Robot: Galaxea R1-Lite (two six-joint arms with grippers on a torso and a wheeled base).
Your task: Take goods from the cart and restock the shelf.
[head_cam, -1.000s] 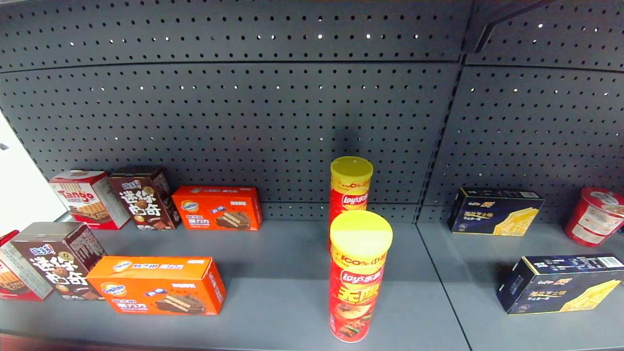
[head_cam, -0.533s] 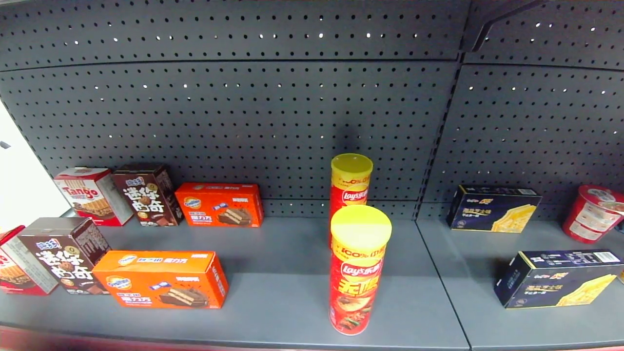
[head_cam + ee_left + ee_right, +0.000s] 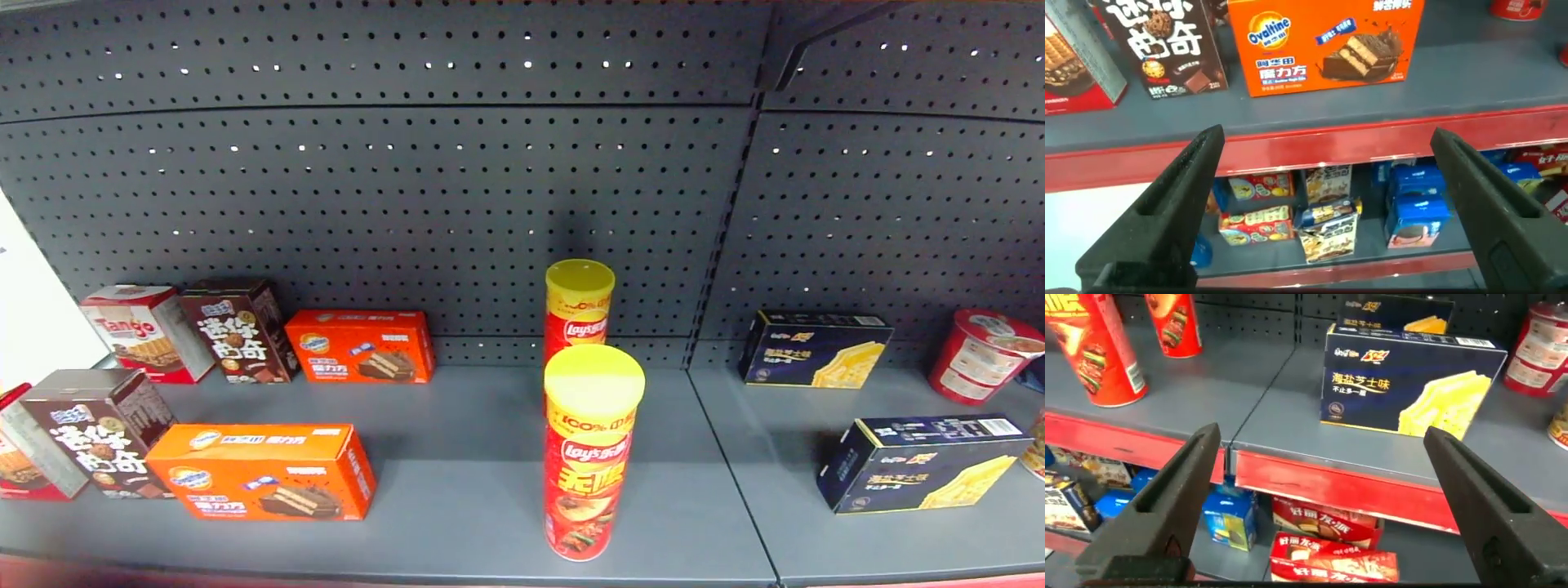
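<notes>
Head looks down on shelf [image 3: 473, 465], wrists near its front edge

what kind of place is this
Probably a shop aisle or mock-up: a grey pegboard-backed shelf holds an orange snack box and a chip can, with more packets on the tier below.

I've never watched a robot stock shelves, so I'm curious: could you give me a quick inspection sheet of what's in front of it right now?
Surface: grey shelf, level, red front edge.
Job's things: front chip can and rear chip can upright, one behind the other; orange box to the left, dark blue box to the right.
Clutter: other snack boxes at the left, a red cup at the right.
Grippers: left gripper and right gripper open, empty, before the shelf edge.
Cables: nothing seen.
Surroundings: perforated back panel; lower shelf with more packets.
</notes>
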